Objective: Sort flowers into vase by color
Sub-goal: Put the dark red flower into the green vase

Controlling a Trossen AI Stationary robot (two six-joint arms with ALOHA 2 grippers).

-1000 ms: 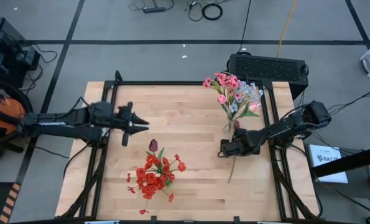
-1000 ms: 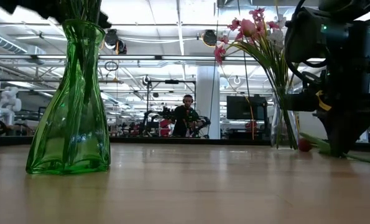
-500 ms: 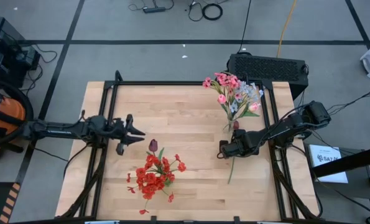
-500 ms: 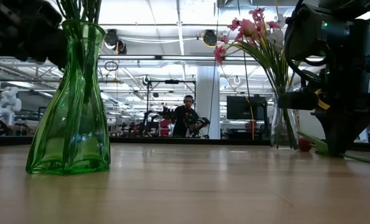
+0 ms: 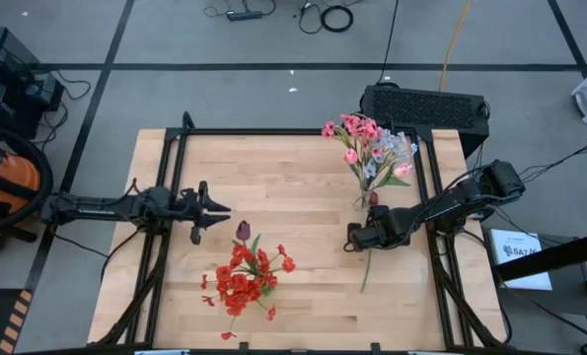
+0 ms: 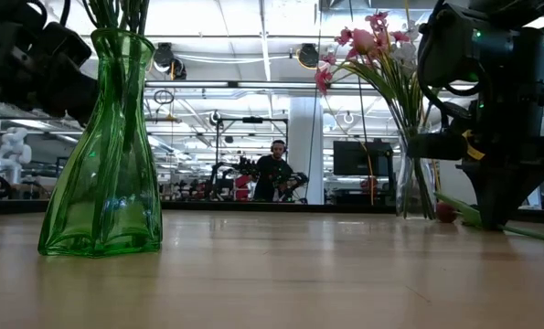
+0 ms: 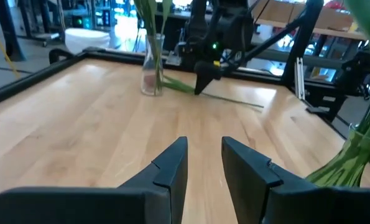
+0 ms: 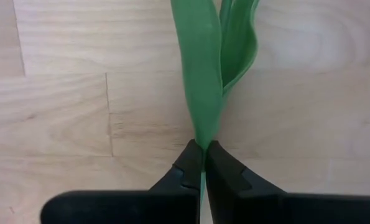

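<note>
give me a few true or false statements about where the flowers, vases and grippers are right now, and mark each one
1. The right gripper is shut on the flower stem lying on the table. True.
2. The left gripper holds a red flower. False: its fingers are open and hold nothing.
3. The red flowers stand in the green vase. True.
4. The clear vase has tipped over. False: it stands upright with the pink flowers in it.
5. A dark tulip bud shows beside the red bunch. True.
</note>
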